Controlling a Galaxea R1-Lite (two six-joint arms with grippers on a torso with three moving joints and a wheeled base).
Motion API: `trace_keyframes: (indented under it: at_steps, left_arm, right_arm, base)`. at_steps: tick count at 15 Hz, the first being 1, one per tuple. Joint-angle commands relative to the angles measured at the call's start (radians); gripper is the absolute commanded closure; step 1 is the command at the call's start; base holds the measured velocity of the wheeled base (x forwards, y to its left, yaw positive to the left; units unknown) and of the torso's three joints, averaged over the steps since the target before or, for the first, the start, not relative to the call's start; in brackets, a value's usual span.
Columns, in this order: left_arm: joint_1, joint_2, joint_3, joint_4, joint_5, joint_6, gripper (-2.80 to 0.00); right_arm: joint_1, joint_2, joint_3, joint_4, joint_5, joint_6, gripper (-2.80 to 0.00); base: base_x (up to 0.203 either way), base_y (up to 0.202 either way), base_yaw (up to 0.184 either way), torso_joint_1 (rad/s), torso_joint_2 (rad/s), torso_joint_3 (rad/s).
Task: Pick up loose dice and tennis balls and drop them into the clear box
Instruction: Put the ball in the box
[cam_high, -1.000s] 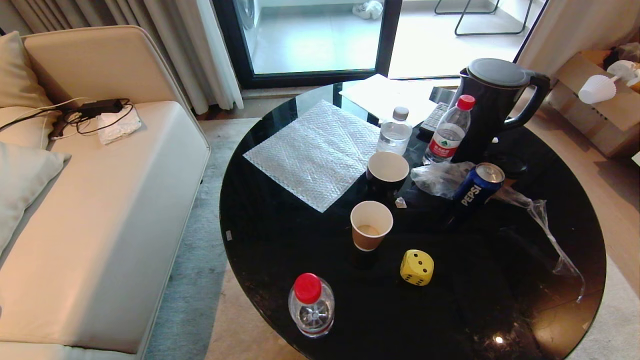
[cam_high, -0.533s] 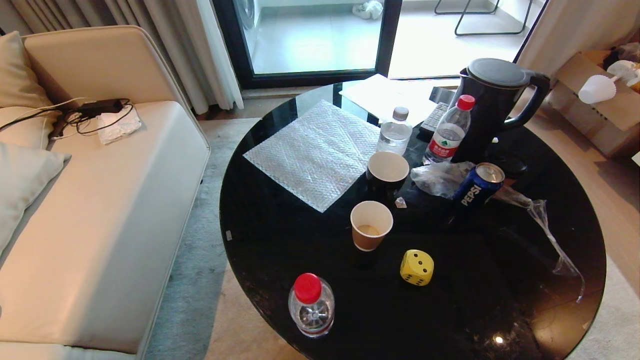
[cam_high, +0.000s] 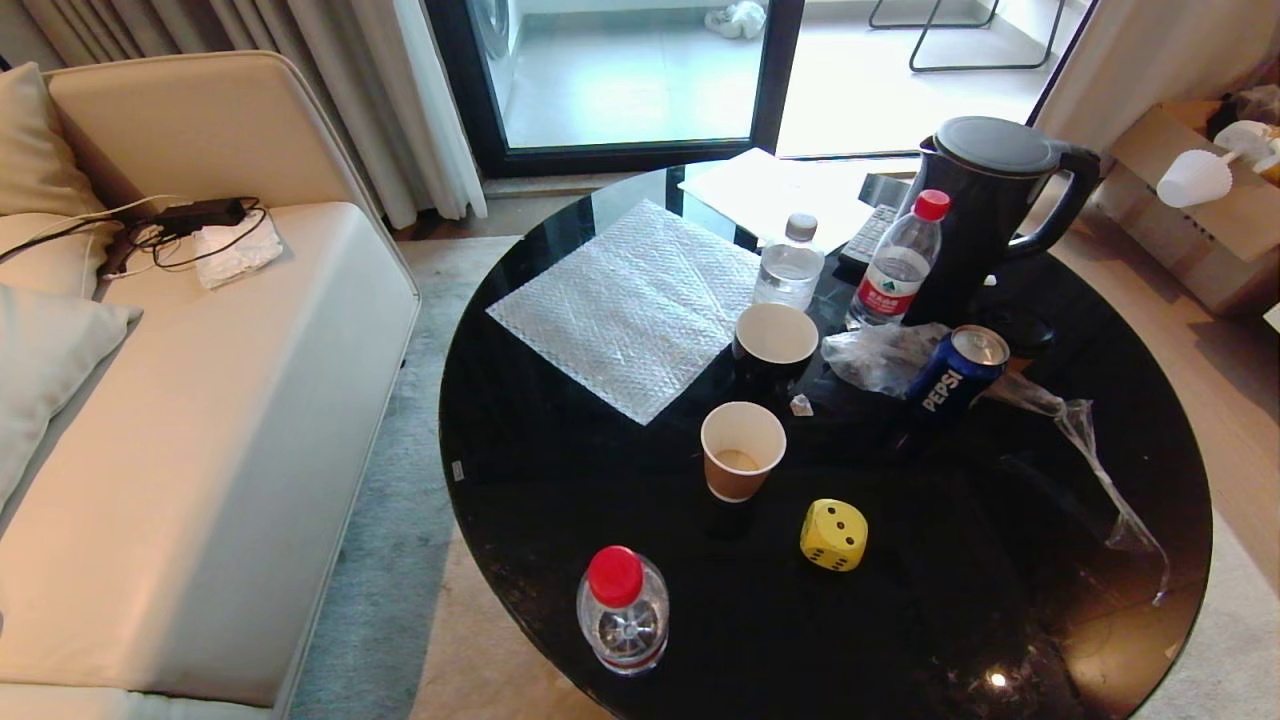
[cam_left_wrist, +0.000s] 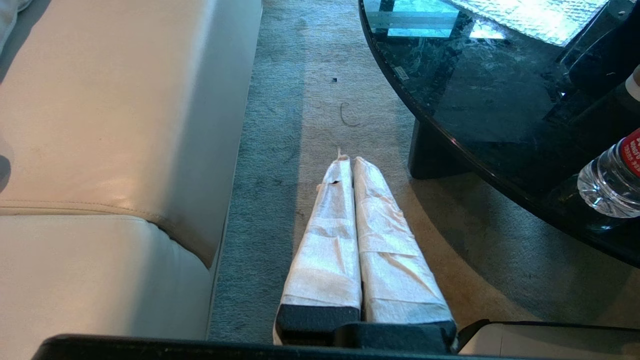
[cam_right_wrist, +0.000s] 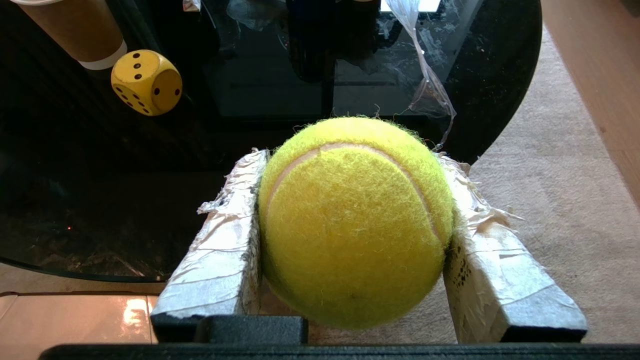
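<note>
The right gripper (cam_right_wrist: 350, 165) clamps a tennis ball (cam_right_wrist: 352, 220) between its taped fingers, held at the near edge of the black table (cam_high: 560, 470). The left gripper (cam_left_wrist: 348, 157) hangs shut over carpet. Farther in, the yellow die (cam_high: 833, 535) sits three-pip face up, apparently, beside the brown cup (cam_high: 742, 450).

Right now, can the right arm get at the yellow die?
Probably not yet. The right gripper is shut on a tennis ball, so it has no free jaws. The yellow die sits alone near the table's front edge, beside the brown cup, nothing over it.
</note>
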Motion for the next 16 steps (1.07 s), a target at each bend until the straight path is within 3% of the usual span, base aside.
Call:
trace_keyframes:
  at_steps: [1,8,16]
  left_arm:
    - [0.0,0.0,0.002,0.0,0.0,-0.002,0.0]
    - [0.0,0.0,0.0,0.0,0.0,-0.002,0.0]
    - [0.0,0.0,0.0,0.0,0.0,0.003,0.0]
  right_arm:
    - [0.0,0.0,0.0,0.0,0.0,-0.001,0.0]
    - [0.0,0.0,0.0,0.0,0.0,-0.001,0.0]
    - [0.0,0.0,0.0,-0.001,0.0,-0.001,0.0]
  base:
    - [0.0,0.0,0.0,0.002,0.01,0.075]
    - [0.0,0.0,0.0,0.002,0.0,0.173]
    - [0.0,0.0,0.0,0.001,0.0,0.022]
